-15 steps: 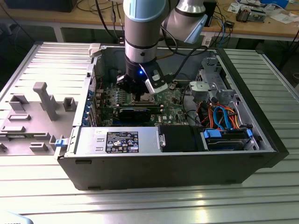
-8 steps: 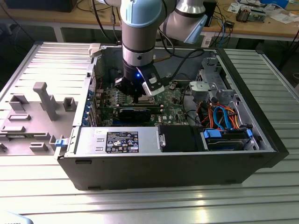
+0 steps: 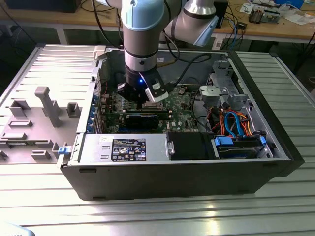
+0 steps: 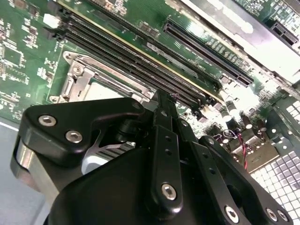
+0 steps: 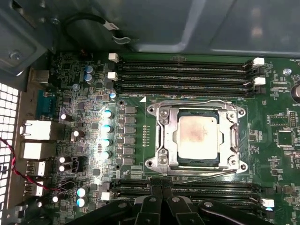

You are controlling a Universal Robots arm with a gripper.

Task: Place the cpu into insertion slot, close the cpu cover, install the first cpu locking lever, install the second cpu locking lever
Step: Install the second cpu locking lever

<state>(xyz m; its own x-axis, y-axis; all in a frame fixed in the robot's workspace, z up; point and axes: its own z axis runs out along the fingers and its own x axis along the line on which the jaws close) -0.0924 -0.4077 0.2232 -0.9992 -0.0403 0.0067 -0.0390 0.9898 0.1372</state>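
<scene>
Silver cpu (image 5: 198, 138) seated in slot (image 5: 161, 140) | cover (image 5: 233, 136) apparently down, levers unclear | end effector (image 5: 161, 199) fingers together, empty

End effector (image 4: 161, 101) perhaps above insertion slot (image 4: 96, 77).

Silvery cpu (image 5: 197, 138), faint tan blotching, in silver cpu cover (image 5: 161, 136). Green circuit board (image 5: 276, 159), black memory slots (image 5: 183, 75) with white end clips. Matte black gripper (image 4: 165, 105). Pale blue and silver arm (image 3: 141, 29). Dark grey case (image 3: 172, 179). Orange and blue cables (image 3: 231, 123).
</scene>
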